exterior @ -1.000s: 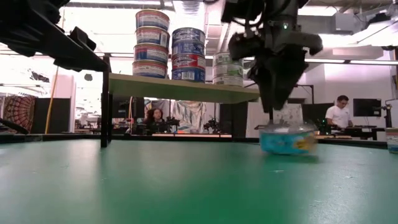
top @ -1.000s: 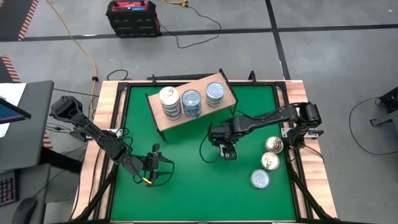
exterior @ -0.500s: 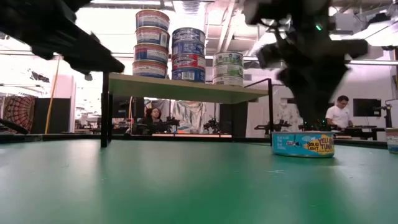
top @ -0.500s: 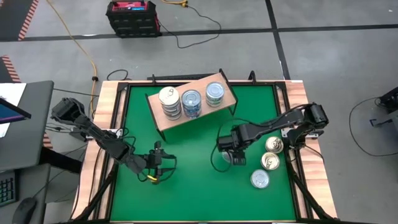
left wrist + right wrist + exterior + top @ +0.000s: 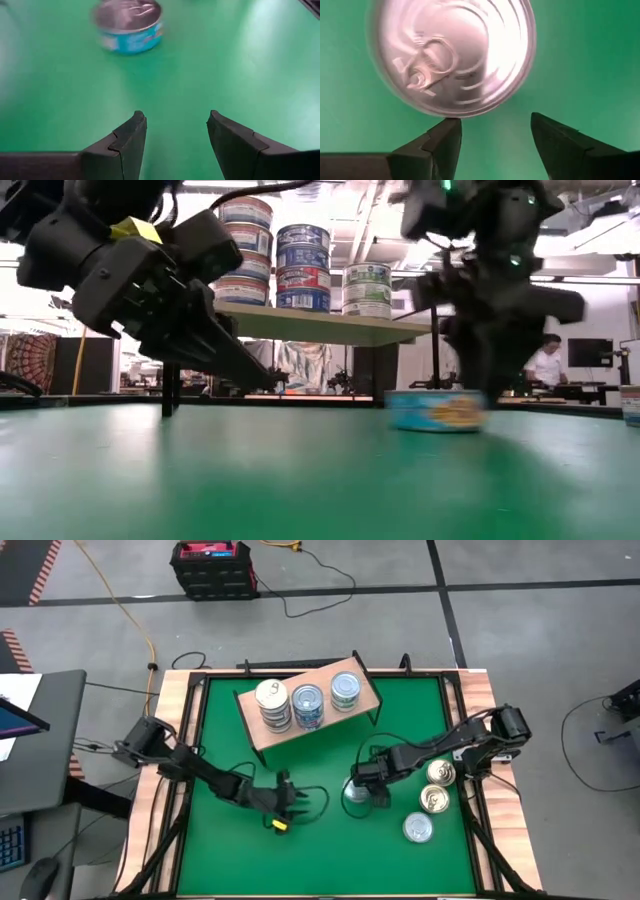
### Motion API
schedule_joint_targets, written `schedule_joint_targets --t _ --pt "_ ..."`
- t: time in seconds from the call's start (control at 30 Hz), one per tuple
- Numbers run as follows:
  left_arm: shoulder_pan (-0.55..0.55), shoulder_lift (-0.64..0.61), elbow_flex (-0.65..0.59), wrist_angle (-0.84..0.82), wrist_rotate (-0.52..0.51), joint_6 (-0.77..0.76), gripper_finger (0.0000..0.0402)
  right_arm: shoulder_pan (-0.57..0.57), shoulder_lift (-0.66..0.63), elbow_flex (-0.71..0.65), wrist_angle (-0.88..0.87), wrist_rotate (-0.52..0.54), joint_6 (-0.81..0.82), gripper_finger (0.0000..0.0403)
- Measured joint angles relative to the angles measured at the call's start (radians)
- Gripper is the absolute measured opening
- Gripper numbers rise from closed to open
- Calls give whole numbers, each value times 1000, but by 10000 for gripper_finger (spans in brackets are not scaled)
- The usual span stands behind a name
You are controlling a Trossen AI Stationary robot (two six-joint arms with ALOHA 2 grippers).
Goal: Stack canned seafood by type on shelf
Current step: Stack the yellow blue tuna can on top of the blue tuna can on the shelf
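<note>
One tin of canned seafood stands flat on the green table, right of centre, with a silver pull-tab lid and a teal side. My right gripper hangs open just above it, pointing steeply down. Left of the tin and apart from it, my left gripper is open and points at it, with nothing between its fingers. The shelf at the far middle carries three stacks of tins. Three loose tins lie by the right edge. My right gripper comes at the tin from above, pointing down. One fingertip stands right at the rim of the lid, the other beside the tin over bare table. I cannot tell whether the fingertip touches the rim. The tin rests flat on the table.
The shelf's thin black legs stand on the far part of the table. Wooden rails edge the table. Open green surface lies along the near edge. A person sits in the room beyond the table.
My left gripper has swung down and toward the table's right, nearing the tin. My right gripper has sunk toward the table. The tin below it has slid along the table toward the left edge over the last half second, staying flat.
</note>
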Motion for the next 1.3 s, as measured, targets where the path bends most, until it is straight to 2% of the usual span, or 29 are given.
schedule_joint_targets --t 0.1,0.23,0.3,0.37,0.47,0.63,0.83,1.13,1.3 --pt "6 15 63 -116 7 -1 201 24 -2 0 186 -11 -32 260" --pt "10 18 141 -292 -69 0 203 56 16 18 406 -68 -57 260" --pt "10 18 168 -376 -95 9 207 72 16 49 381 -64 -66 260" --pt "10 18 182 -438 -121 11 211 79 8 76 314 -3 -47 260" --pt "28 18 185 -443 -91 26 212 66 11 80 206 72 13 260" --pt "74 24 185 -400 24 22 208 42 87 51 203 75 65 260" --pt "96 24 187 -356 80 76 206 41 164 53 359 53 69 260" --pt "94 24 184 -453 95 84 205 52 149 79 604 69 13 260" --pt "94 26 186 -434 94 75 205 43 153 98 790 89 -40 260"
